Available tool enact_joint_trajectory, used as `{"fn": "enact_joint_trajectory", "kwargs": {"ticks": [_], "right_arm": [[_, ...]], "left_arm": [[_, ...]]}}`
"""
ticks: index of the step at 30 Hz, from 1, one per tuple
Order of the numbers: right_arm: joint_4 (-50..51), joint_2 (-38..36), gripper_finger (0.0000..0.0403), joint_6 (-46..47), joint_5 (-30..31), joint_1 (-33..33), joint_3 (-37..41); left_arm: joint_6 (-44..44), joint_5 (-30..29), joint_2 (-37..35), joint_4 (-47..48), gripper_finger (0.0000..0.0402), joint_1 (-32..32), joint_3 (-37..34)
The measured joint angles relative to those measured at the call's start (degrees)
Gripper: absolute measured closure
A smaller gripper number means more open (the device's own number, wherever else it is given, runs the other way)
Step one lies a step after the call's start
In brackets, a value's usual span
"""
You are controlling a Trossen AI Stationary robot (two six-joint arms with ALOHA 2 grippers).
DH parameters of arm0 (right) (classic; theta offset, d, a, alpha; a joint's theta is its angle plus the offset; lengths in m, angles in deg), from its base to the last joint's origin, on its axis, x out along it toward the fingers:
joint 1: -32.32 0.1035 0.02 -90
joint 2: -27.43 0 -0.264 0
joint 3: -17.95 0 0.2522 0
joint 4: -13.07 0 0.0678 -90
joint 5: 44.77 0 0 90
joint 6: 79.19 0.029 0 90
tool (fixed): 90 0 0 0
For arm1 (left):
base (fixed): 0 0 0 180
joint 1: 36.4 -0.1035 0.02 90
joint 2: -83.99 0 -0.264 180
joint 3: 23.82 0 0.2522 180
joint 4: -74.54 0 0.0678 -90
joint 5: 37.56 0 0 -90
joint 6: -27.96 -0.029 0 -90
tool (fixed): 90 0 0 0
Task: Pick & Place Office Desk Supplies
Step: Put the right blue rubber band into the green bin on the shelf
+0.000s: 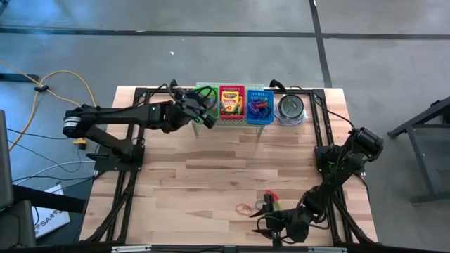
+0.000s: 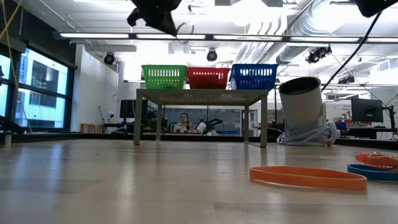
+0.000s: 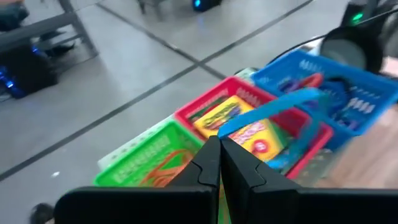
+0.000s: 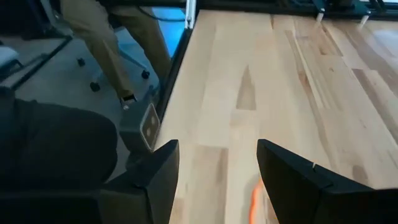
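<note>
The left tool hangs above the green basket at the far edge of the counter, its fingers pressed together on a blue rubber band that droops from the tips toward the red basket. The chief risk, as I judge it, is that the loop lands in the wrong compartment: it dangles over the green basket beside the red one, so letting go here would likely drop it in the green one, but could leave it draped over a shared wall. A thin band may also cling to a finger and come away again when the tool lifts. The right tool sits low near the front edge of the counter with its fingers apart and nothing between them; an orange rubber band lies flat just beside it, close to other loose bands. Closing on so flat a loop could pinch only wood, or drag a neighbouring band along.
</note>
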Motion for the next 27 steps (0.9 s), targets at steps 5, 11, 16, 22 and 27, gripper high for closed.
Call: {"fn": "enact_joint_trajectory", "kwargs": {"ticks": [5,11,16,22,27], "right_arm": [[-1.06,0.0,0.0198,0.0,-0.22,0.0,-0.02],[-1.04,0.0,0.0198,-0.03,-0.22,-0.04,-0.02],[-1.0,0.0,0.0198,-0.25,-0.22,-0.04,-0.02],[-0.91,0.0,0.0198,-0.02,-0.22,-0.04,-0.02],[-0.81,0.0,0.0198,-0.02,0.41,-0.04,-0.02]], "left_arm": [[0.46,-0.5,0.0,4.19,0.0401,-0.93,0.47],[0.53,-4.7,0.0,5.72,0.0401,-1.0,0.47],[2.03,-6.51,0.0,7.95,0.0401,-3.14,0.47],[8.81,0.85,0.06,14.48,0.0395,-8.17,0.44],[11.12,3.03,0.07,14.68,0.0355,-9.62,0.44]]}}
